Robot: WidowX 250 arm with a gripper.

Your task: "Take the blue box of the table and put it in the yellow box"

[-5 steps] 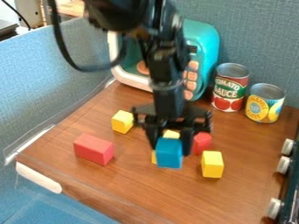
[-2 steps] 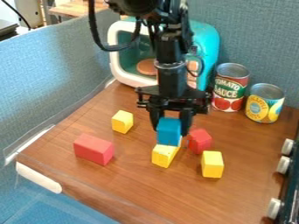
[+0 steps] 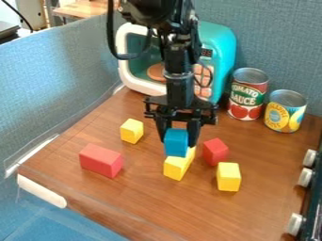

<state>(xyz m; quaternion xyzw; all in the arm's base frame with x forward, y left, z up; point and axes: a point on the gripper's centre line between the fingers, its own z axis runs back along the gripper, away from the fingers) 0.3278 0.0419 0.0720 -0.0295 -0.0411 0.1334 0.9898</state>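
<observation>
Blue box [image 3: 176,142] well inside table edges [image 3: 94,199]

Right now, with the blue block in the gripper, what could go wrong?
The blue block overlaps the long yellow block's far end in view; if it isn't centred above, it might tip off when released.

The smaller red block sits close by; the opening gripper could nudge it.

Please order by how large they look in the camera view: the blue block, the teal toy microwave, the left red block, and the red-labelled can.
1. Teal toy microwave
2. Red-labelled can
3. Left red block
4. Blue block
</observation>
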